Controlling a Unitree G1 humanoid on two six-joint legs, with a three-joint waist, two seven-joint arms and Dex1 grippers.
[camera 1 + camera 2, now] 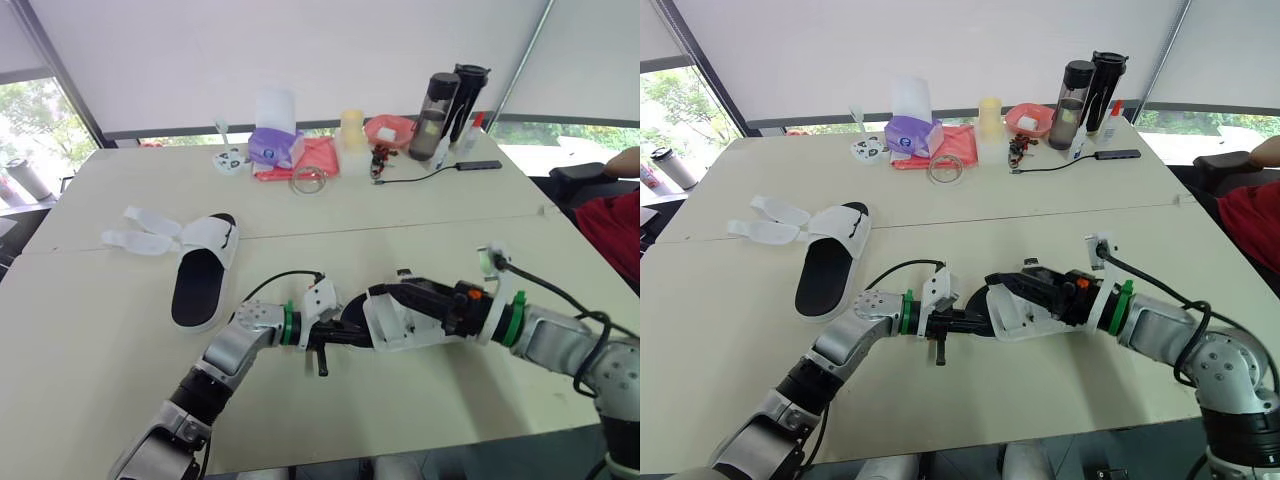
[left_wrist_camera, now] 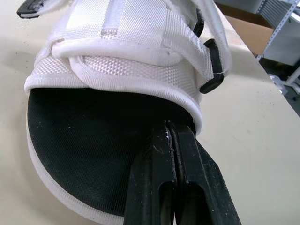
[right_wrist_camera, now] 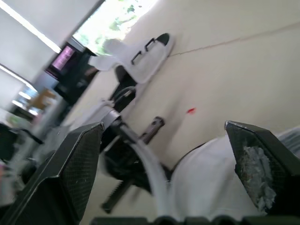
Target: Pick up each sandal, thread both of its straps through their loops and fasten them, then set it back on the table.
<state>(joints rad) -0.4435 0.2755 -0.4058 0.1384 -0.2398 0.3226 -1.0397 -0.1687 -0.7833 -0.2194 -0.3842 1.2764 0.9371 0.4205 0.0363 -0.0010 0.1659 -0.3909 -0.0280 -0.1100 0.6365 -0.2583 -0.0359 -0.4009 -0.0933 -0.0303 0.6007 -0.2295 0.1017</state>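
One white sandal with a black insole lies flat on the left of the table, both straps spread open to its left. The second sandal is at the table's middle front, between my two grippers. My left gripper is at its open end, and its fingers are shut together, their tips against the black insole under the rim of the white upper. My right gripper is over the upper from the other side, its fingers wide open astride the white fabric.
Clutter lines the table's far edge: a purple tissue pack, a red cloth, a yellow cup, a red bowl, two dark bottles and a cable with a hub. A person's red sleeve is at the right.
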